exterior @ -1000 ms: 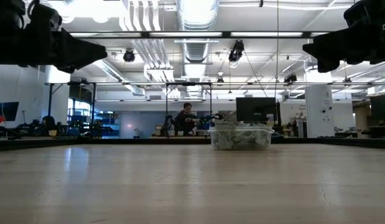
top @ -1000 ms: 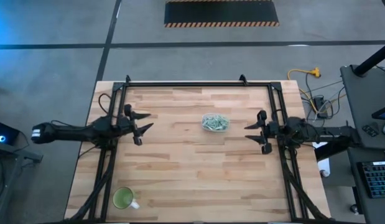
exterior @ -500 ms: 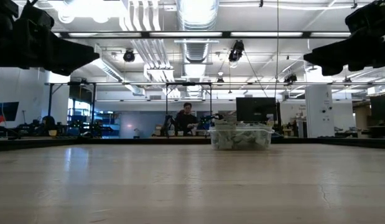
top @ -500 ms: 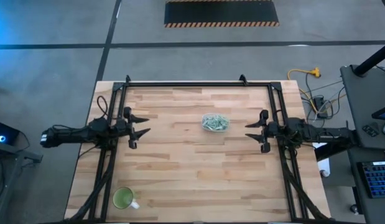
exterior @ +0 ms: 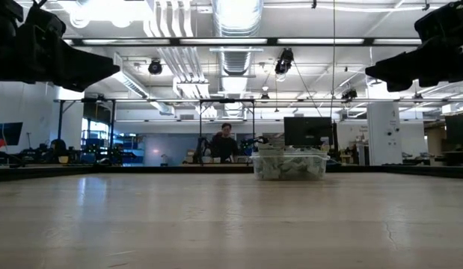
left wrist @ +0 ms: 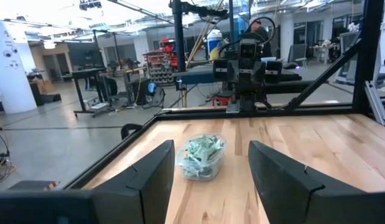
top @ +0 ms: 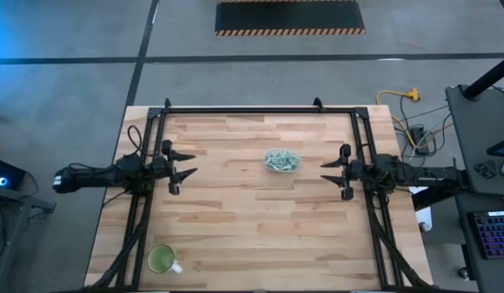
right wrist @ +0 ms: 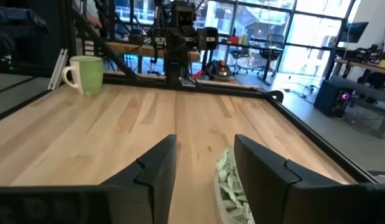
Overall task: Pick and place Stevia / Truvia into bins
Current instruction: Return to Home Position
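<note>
The clear round-cornered bin (top: pixel 282 160) stands on the table right of its middle, also in the low view (exterior: pixel 289 166). It holds a heap of pale green and white Stevia sachets (left wrist: pixel 201 155), which also show in the right wrist view (right wrist: pixel 232 186). I see no sachets lying loose on the table. My left gripper (top: pixel 185 165) hangs open above the table's left part, its fingers pointing toward the bin (left wrist: pixel 212 148). My right gripper (top: pixel 326 173) hangs open just right of the bin, pointing at it (right wrist: pixel 204 142). Both stay raised above the table.
A green cup with a handle (top: pixel 162 260) stands near the table's near left corner, also seen from the right wrist (right wrist: pixel 86 74). A black frame rail (top: pixel 252 110) runs round the table. Bare wood (top: pixel 252 228) lies between the arms. A person (exterior: pixel 226 142) sits far off in the room.
My left gripper has drawn back a little toward the table's left edge, staying open. My right gripper has dipped slightly. The bin and sachets have kept still.
</note>
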Robot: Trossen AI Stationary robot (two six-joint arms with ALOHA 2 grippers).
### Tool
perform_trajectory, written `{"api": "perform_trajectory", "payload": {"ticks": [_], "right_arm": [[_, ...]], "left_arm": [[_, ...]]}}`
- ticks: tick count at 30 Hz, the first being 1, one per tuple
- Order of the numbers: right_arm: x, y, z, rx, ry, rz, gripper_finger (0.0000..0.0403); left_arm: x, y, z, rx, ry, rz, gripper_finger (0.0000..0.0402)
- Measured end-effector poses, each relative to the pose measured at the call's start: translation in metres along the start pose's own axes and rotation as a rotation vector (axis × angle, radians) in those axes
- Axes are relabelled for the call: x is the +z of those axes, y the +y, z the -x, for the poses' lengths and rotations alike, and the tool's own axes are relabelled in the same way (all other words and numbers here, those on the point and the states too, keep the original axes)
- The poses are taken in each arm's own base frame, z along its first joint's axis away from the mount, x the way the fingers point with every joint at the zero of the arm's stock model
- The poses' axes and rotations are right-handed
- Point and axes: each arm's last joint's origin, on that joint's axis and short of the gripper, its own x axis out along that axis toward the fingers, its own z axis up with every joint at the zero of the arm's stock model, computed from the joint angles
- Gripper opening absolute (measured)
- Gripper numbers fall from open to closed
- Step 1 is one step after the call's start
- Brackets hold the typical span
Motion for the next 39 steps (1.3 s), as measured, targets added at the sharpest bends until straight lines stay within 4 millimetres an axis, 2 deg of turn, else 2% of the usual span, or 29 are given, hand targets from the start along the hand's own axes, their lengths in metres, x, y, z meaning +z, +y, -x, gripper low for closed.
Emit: {"api": "perform_trajectory", "payload": {"ticks": [39], "right_arm": [[-0.0001, 0.0000, -0.0001, 0.000, 0.001, -0.003, 0.0141]], "left_arm": [[-0.0041, -0.0011, -0.0032, -0.006, 0.051, -0.010, 0.0190]]}}
